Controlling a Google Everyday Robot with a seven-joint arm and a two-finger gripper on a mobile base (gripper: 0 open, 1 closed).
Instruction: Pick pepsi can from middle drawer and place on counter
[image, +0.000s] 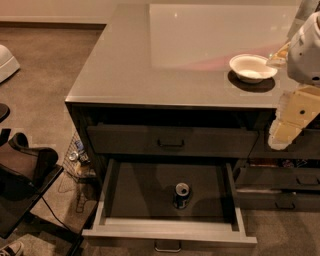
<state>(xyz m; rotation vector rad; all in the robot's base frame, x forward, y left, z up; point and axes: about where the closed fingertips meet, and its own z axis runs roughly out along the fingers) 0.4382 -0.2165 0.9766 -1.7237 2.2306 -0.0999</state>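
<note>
The pepsi can (181, 195) stands upright inside the open middle drawer (170, 232), right of its centre, silver top showing. The drawer is pulled out below a shut drawer (171, 141) of the same width. The grey glossy counter (165, 60) spans the top of the cabinet. My gripper (289, 122) is at the right edge of the view, pale yellow, hanging in front of the counter's front edge, above and to the right of the can and well apart from it.
A white bowl (252, 67) sits on the counter at the right. Narrower drawers (280, 186) are on the right, partly open. A wire basket (75, 157) stands on the carpet left of the cabinet. A dark chair (22, 175) is at the lower left.
</note>
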